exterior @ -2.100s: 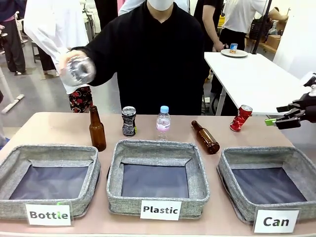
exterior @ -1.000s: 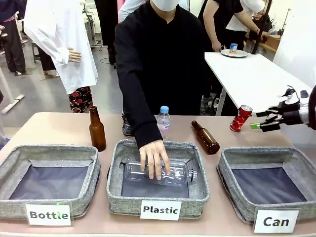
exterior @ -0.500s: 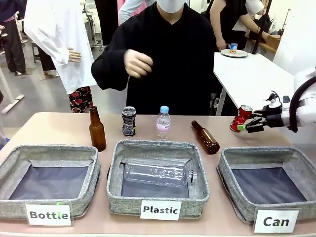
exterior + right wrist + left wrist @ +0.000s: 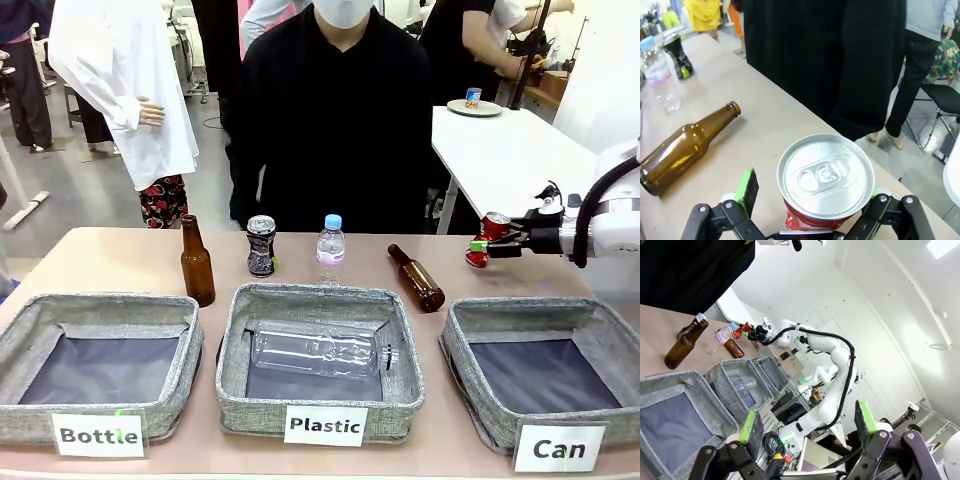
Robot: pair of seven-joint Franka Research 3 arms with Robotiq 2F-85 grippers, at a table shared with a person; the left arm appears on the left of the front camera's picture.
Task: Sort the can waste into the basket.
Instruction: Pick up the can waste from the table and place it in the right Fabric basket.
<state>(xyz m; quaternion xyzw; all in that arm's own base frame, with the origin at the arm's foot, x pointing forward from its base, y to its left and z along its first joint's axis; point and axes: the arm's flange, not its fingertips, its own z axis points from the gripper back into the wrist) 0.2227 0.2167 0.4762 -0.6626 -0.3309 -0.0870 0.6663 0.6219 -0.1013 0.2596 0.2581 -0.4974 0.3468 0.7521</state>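
Observation:
The slim red can (image 4: 491, 226) stands tilted near the far right of the table, its silver top (image 4: 825, 172) filling the right wrist view. My right gripper (image 4: 482, 246) is open and straddles it: the left green pad (image 4: 748, 189) stands off the can's side, and the right pad sits close against it. The black-patterned can (image 4: 261, 245) stands upright at the back centre, also seen as the dark can (image 4: 677, 52) far off. The "Can" basket (image 4: 520, 312) sits at front right with nothing in it. My left gripper (image 4: 807, 426) hangs open with nothing between its fingers.
One brown bottle (image 4: 196, 265) stands upright at back left; another brown bottle (image 4: 417, 279) lies left of the red can. A small plastic bottle (image 4: 330, 242) stands mid-table. A clear bottle (image 4: 318, 352) lies in the "Plastic" basket (image 4: 318, 297). A person stands behind the table.
My right gripper moved left until its fingers straddle the red can. The person laid a clear bottle in the "Plastic" basket and drew the hand back.

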